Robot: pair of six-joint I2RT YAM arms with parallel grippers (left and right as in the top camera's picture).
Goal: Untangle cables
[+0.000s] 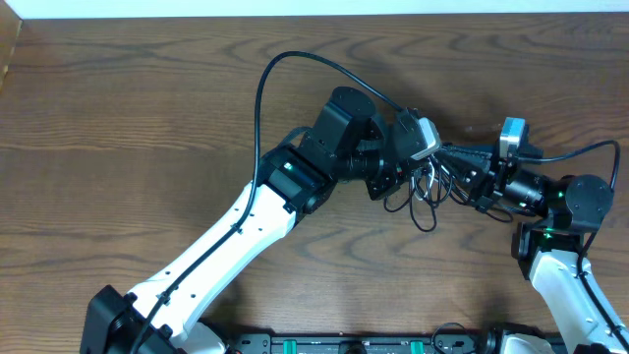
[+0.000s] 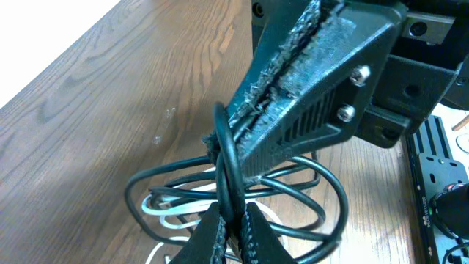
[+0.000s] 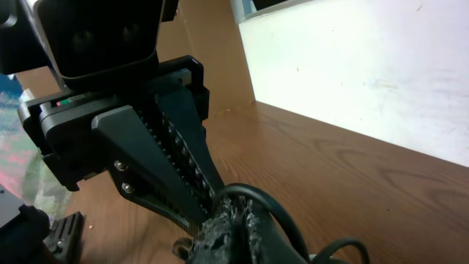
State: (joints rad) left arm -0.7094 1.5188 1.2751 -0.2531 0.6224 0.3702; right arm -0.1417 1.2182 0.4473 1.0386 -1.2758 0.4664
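The cables (image 1: 425,202) hang as a small tangle of thin black loops above the wooden table, between the two grippers. In the left wrist view, my left gripper (image 2: 234,231) is shut on upright black cable strands (image 2: 229,172). Black loops (image 2: 338,196) and a white cable (image 2: 176,207) hang behind it above the wood. My right gripper (image 2: 221,141) reaches in sideways with its jaws together, pinching the same black cable at the tip. Overhead, the left gripper (image 1: 411,177) and right gripper (image 1: 447,169) nearly touch. In the right wrist view, a black cable (image 3: 272,199) arches over the right gripper (image 3: 234,220), close to the left gripper (image 3: 207,211).
The thick black cord (image 1: 263,88) of the left arm arcs over the table behind it. The right arm's cord (image 1: 590,149) curves at the far right. A cardboard panel (image 3: 212,51) and a white wall (image 3: 366,66) stand beyond the table's edge.
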